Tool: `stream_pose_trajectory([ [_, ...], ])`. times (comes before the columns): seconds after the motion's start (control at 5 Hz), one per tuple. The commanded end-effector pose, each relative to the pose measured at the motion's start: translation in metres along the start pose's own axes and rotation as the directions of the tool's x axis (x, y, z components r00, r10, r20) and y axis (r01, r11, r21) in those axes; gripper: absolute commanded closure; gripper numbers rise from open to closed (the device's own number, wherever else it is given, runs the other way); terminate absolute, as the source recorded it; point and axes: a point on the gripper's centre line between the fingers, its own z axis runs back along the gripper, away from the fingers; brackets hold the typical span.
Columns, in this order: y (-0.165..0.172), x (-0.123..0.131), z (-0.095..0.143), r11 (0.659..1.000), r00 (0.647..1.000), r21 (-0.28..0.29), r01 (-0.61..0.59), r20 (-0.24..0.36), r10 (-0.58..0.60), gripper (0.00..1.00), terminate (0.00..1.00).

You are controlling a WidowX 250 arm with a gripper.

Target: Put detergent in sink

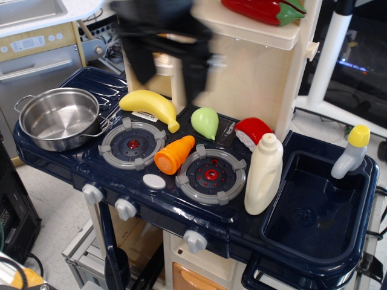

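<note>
Toy kitchen unit: dark navy plastic counter [109, 172] with a cream plastic back tower of shelves [242, 72] rising behind it. Behind, a grey metal cabinet with drawers [36, 54] at upper left, a white stand pole [329, 54] and dark background at right, pale floor [54, 223] below.

Deep rectangular dark navy sink basin [363, 223] fills the counter's right end, moulded drain visible in its bottom. Round steel pot with side handles [57, 118] sits at the left end.

Black robot gripper [172, 45] hangs over the back of the counter in front of the tower, heavily motion-blurred; whether its fingers are spread or closed cannot be told, and it looks apart from every toy.

Tall cream-white plastic detergent bottle with rounded cap [263, 175] stands upright on the counter just left of the sink, outside it, beside the right grey burner ring [211, 174]. Left grey burner ring [132, 145] near the pot.

Yellow plastic banana [149, 106] behind the left burner. Long red pepper [266, 10] on the top shelf. Orange carrot [174, 154] between the burners. Red-and-white toy piece [253, 132] behind the bottle. Green pear-like fruit [205, 122]. Small grey spout with yellow cap [351, 151] at the sink's far rim. Grey knobs [126, 208] along the front edge.
</note>
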Motion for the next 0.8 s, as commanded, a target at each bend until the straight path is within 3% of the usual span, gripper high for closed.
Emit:
stream_pose_trajectory([
  [0.0, -0.067, 0.041, -0.008, 0.998, 0.996, 0.058, 0.037, 0.084, -0.042, 0.00, 0.00],
  [0.2, -0.074, 0.052, -0.034, 1.000, 0.993, 0.022, 0.023, 0.118, -0.025, 0.00, 0.00],
  [0.6, -0.072, 0.054, -0.047, 1.000, 0.992, 0.010, -0.004, 0.123, 0.003, 0.00, 0.00],
])
